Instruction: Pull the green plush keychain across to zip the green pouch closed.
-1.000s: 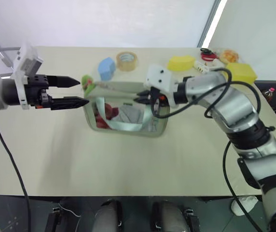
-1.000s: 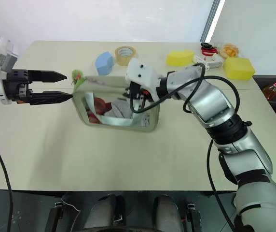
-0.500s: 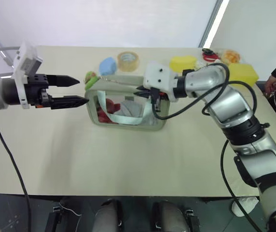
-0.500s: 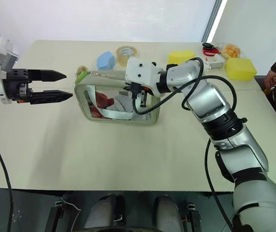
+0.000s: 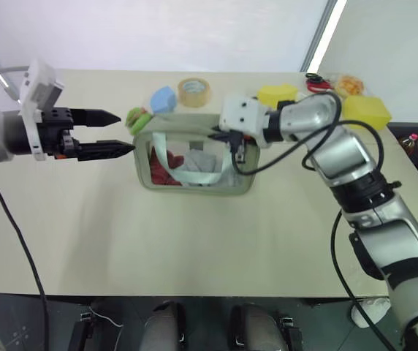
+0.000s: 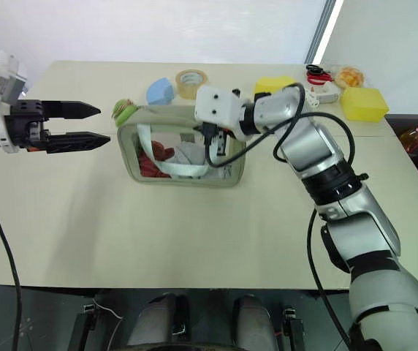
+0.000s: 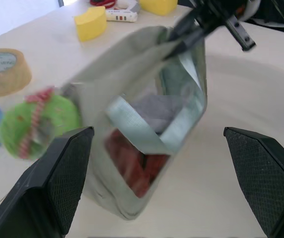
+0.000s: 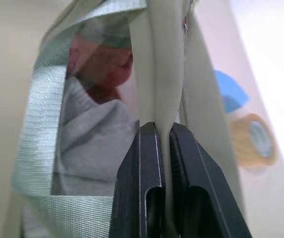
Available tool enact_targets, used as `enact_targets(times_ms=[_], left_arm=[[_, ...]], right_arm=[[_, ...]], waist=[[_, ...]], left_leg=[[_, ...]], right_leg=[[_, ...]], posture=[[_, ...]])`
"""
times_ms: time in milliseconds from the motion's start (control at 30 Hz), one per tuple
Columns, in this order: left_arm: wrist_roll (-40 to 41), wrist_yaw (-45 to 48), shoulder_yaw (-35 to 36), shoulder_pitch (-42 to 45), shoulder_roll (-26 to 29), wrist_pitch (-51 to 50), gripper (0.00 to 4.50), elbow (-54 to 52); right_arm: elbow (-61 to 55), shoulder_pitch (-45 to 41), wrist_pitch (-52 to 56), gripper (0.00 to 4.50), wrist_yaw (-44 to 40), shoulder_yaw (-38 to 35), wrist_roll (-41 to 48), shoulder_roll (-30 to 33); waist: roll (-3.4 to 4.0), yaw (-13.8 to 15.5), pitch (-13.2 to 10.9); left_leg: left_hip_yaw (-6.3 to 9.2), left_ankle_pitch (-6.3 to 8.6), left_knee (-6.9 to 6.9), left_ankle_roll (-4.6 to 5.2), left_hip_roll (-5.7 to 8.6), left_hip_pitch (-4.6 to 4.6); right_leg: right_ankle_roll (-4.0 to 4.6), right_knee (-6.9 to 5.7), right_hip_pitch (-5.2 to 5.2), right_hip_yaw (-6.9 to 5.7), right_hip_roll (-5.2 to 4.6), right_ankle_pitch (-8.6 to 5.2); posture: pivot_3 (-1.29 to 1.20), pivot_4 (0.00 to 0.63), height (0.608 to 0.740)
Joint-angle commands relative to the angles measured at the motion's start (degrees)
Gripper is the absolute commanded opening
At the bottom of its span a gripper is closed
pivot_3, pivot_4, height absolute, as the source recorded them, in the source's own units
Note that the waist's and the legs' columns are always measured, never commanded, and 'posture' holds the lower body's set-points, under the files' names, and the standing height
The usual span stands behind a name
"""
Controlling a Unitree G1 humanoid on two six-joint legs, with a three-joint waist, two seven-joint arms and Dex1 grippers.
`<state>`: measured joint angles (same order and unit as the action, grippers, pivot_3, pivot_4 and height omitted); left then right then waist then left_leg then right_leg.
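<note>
Right tool (image 8: 163,136) pinches green pouch (image 8: 162,64) edge, hiding it.

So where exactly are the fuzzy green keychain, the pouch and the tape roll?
keychain (image 5: 137,118): left eye view, on the fuzzy ball.
pouch (image 5: 194,189): left eye view, on its lower sage-green edge.
tape roll (image 5: 194,92): left eye view, on the ring's near wall.
</note>
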<state>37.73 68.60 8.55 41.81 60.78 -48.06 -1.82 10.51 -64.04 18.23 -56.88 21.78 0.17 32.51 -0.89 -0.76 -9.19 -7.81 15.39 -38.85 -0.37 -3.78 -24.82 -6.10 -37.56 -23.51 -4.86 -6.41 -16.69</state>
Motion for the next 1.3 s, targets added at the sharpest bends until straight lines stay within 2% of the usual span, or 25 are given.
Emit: enact_targets(times_ms=[33,300,467,567,633,667,867,967,1133,1300], left_arm=[[0.0,0.4,0.8,1.4,0.4,0.8,4.50,-0.3],[0.1,0.0,1.1,1.1,0.4,0.7,4.50,-0.7],[0.1,-0.1,0.9,1.3,0.3,0.7,4.50,-0.6],[0.1,-0.2,0.8,1.7,0.2,0.6,4.50,-0.5],[0.0,-0.2,0.7,1.8,0.2,0.6,4.50,-0.5],[0.0,-0.2,0.7,1.9,0.2,0.6,4.50,-0.4],[-2.1,0.1,1.6,2.6,1.8,2.3,4.50,3.7],[-3.6,0.4,1.4,3.4,2.0,4.1,4.50,7.1],[-6.2,0.5,-0.3,6.0,0.2,7.7,4.50,12.5],[-7.9,0.7,-1.7,8.2,-3.0,9.8,4.50,14.8]], right_arm=[[-1.1,-1.0,-1.5,0.04,-0.3,-2.6,-0.2,-0.2],[-7.9,8.1,0.0,0.04,-2.4,0.0,-1.1,0.0],[-8.1,8.8,0.8,0.04,-2.9,-0.8,-1.8,0.1],[-7.4,7.5,1.1,1.12,-2.7,-2.2,-1.9,0.6],[-7.9,6.7,1.1,2.20,-2.6,-3.2,-2.2,1.6],[-8.5,6.5,1.4,2.58,-2.9,-3.8,-2.0,2.3],[-18.0,8.9,8.9,2.58,-5.7,-9.4,1.6,9.7],[-21.2,11.5,11.9,2.58,-5.9,-10.3,2.5,11.4],[-20.2,13.9,11.9,2.58,-3.7,-9.5,1.4,10.2],[-15.6,14.8,7.4,2.58,-2.0,-7.2,-1.6,8.8]], waist=[[0.00,-0.1,0.0],[0.00,-0.4,0.0],[0.00,-0.3,0.0],[0.00,-0.2,0.0],[0.00,-0.2,0.0],[0.00,-0.2,0.0],[0.02,0.1,0.0],[0.01,0.0,0.0],[0.01,0.0,0.0],[0.01,0.1,0.0]], left_leg=[[0.00,0.00,-0.01,0.00,0.00,-0.02],[0.01,-0.01,-0.02,-0.01,-0.01,-0.02],[0.02,-0.03,-0.02,-0.05,-0.04,0.03],[0.02,-0.03,-0.02,-0.05,-0.04,0.03],[0.02,-0.03,-0.02,-0.05,-0.04,0.03],[0.03,-0.03,-0.02,-0.05,-0.04,0.03],[0.03,-0.02,-0.03,-0.04,-0.01,-0.03],[0.04,-0.02,-0.04,-0.04,-0.02,-0.03],[-0.01,-0.02,-0.03,-0.04,-0.02,-0.01],[-0.01,-0.02,-0.06,-0.04,-0.02,-0.01]], right_leg=[[0.00,0.00,0.00,0.00,0.00,0.00],[0.00,-0.02,-0.01,0.00,0.01,0.00],[0.00,-0.02,0.00,0.00,0.05,0.00],[0.00,-0.02,0.03,0.00,0.05,0.00],[0.00,-0.02,0.02,0.00,0.05,0.00],[0.00,-0.02,0.02,0.00,0.05,0.00],[0.00,-0.01,0.00,0.00,0.02,0.00],[0.00,0.01,0.00,-0.01,0.03,0.00],[0.00,0.05,-0.02,0.00,0.04,0.00],[0.00,0.03,0.00,-0.01,0.04,0.00]], posture=[[0.00,0.150,0.740],[0.00,0.150,0.740],[0.00,0.150,0.740],[0.00,0.150,0.740],[0.00,0.150,0.740],[0.00,0.150,0.740],[0.00,0.150,0.740],[0.00,0.150,0.740],[0.00,0.150,0.740],[0.00,0.150,0.740]])
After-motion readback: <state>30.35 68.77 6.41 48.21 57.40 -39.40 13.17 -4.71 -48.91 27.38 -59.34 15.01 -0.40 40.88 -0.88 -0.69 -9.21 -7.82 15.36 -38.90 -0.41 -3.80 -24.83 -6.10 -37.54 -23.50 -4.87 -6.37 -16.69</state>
